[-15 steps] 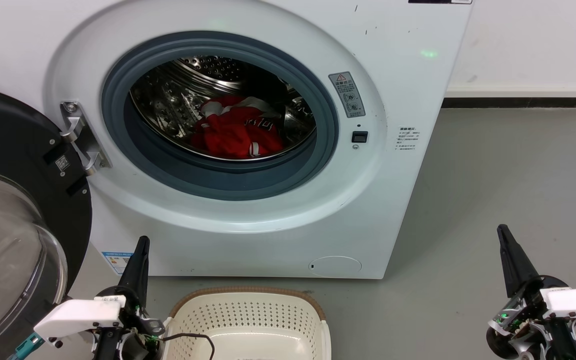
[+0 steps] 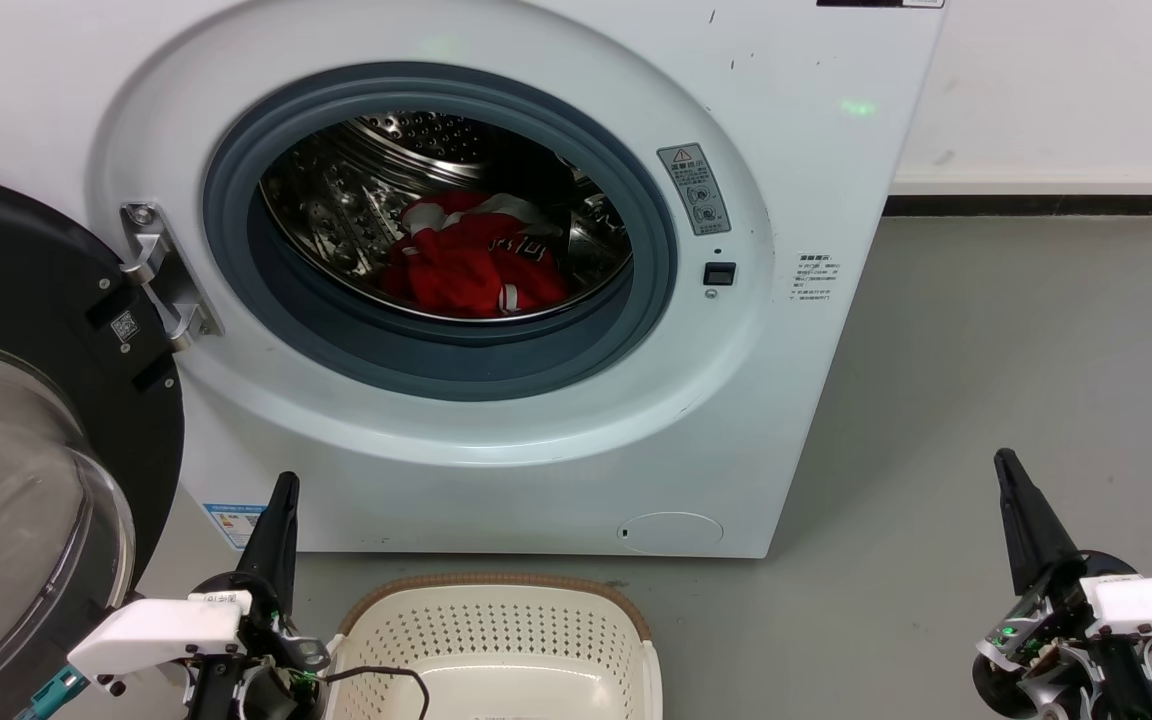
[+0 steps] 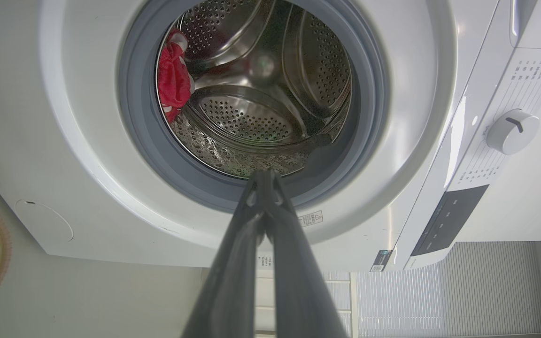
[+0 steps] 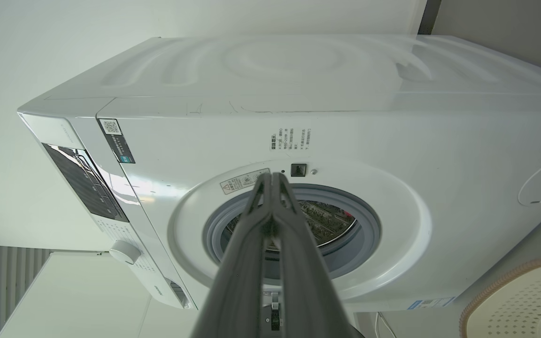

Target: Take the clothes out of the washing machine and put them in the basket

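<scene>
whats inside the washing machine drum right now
A bunched heap of red clothes with white trim lies low in the steel drum. The folds hide how many garments there are and anything under them.

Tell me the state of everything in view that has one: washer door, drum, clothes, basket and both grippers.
White front-loading washing machine, black-framed glass door wide open at its left.
Shiny perforated steel drum, holding clothes.
Red white-striped fabric clothes, bunched in the drum, not gripped.
Cream-white perforated plastic basket, upright on the floor, no clothes in the part that shows.
Left gripper, shut, empty.
Right gripper, shut, empty.
</scene>
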Robot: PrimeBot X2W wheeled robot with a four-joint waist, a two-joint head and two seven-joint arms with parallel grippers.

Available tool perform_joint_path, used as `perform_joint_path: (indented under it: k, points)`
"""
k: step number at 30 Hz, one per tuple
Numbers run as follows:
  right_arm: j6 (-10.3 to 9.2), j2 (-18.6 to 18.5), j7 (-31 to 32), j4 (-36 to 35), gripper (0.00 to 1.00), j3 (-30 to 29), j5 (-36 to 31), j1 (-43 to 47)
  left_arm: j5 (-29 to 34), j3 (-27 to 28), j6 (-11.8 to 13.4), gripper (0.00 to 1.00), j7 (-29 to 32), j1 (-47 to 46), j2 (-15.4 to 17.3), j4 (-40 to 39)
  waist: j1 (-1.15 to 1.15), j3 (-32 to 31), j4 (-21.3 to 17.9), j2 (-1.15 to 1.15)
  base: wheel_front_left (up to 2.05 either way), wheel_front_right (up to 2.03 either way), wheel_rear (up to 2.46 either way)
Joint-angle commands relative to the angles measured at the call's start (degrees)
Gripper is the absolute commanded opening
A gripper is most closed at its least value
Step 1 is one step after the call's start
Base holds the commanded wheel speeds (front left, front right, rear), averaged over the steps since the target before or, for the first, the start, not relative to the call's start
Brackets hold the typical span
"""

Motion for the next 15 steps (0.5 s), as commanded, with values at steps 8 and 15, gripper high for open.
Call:
perform_joint_path:
  k: [8, 15]
  points:
    - [0.0, 0.17, 0.08, 0.1, 0.0, -0.01, -0.31, -0.69, -0.12, 0.12, -0.11, 0.0, 0.25, -0.32, -0.04, -0.01, 0.0, 0.0, 0.0, 0.0, 0.0, 0.0, 0.0]
    - [0.0, 0.01, -0.12, 0.41, 1.0, 0.1, -0.03, 0.34, 0.0, -0.21, 0.01, 1.0, -0.1, 0.28, -0.03, 0.53, 0.0, 0.0, 0.0, 0.0, 0.0, 0.0, 0.0]
